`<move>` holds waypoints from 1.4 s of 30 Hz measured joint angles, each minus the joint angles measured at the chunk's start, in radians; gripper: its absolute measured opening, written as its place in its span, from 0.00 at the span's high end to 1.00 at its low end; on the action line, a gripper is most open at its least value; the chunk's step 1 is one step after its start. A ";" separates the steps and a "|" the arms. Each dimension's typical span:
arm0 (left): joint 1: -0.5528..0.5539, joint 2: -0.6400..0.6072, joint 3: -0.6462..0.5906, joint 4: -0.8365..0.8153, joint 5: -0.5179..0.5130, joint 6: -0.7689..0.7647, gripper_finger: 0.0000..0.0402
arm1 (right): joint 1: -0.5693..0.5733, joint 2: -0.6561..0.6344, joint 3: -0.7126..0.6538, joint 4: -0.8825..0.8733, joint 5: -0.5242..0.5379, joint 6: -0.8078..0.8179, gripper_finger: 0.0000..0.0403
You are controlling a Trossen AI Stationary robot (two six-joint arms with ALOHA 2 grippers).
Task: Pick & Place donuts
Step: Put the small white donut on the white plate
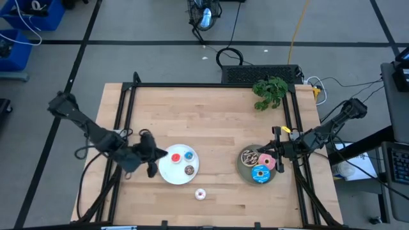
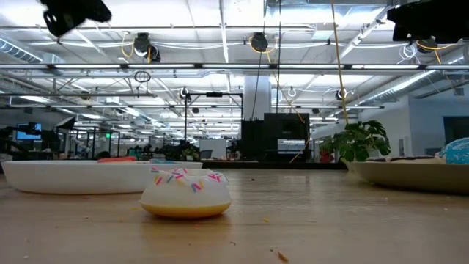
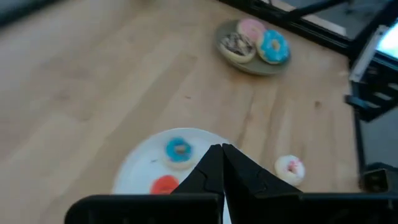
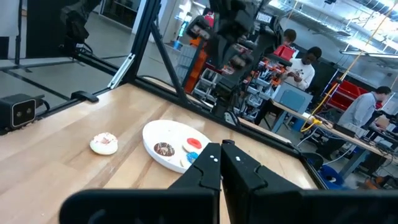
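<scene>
White plate (image 1: 167, 171) on the bench (image 1: 211, 115) carries three tiny donuts: red (image 1: 175, 156), blue (image 1: 189, 154), brown (image 1: 190, 170); the grey plate (image 1: 245, 171) holds the three large ones, chocolate-drizzled (image 1: 248, 156), pink (image 1: 268, 161), blue with white drizzle. Sorting by size looks intended, so the white-pink tiny donut (image 1: 200, 195), alone on bare wood near the white plate, is probably the remaining piece. Left end effector (image 1: 152, 167) sits at the white plate's edge, fingers together, empty; right end effector (image 1: 278, 161) waits by the grey plate, likewise closed on nothing. The low view alone shows the stray donut's sprinkles and yellow underside; the right wrist view alone shows people working beyond the bench.
</scene>
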 joint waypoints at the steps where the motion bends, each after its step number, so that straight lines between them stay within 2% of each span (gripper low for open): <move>1: 0.020 0.006 -0.022 0.057 0.032 0.024 0.99 | 0.000 0.000 0.000 0.000 0.000 -0.002 1.00; 7: 0.122 0.131 -0.037 0.272 0.195 0.122 0.99 | 0.000 0.000 0.000 0.003 0.001 -0.002 1.00; 14: 0.202 0.341 0.054 0.397 0.440 0.341 0.99 | 0.000 0.002 0.000 0.002 0.001 0.000 1.00; 17: 0.211 0.454 0.151 0.387 0.475 0.455 0.99 | 0.000 0.002 0.000 -0.002 0.002 0.000 1.00; 23: 0.208 0.700 0.445 0.190 0.476 0.623 0.94 | 0.000 0.003 0.000 -0.003 0.002 -0.003 1.00; 26: 0.197 0.815 0.581 0.073 0.477 0.679 0.86 | 0.000 0.003 0.000 -0.005 0.002 -0.001 1.00; 30: 0.185 0.937 0.700 -0.017 0.513 0.709 0.71 | 0.000 0.003 0.000 -0.011 0.002 0.005 1.00; 35: 0.179 1.028 0.751 -0.017 0.554 0.700 0.47 | 0.000 0.004 0.000 -0.014 0.002 0.005 1.00; 42: 0.180 1.027 0.760 -0.012 0.591 0.594 0.21 | 0.000 0.006 0.000 -0.016 0.002 0.005 1.00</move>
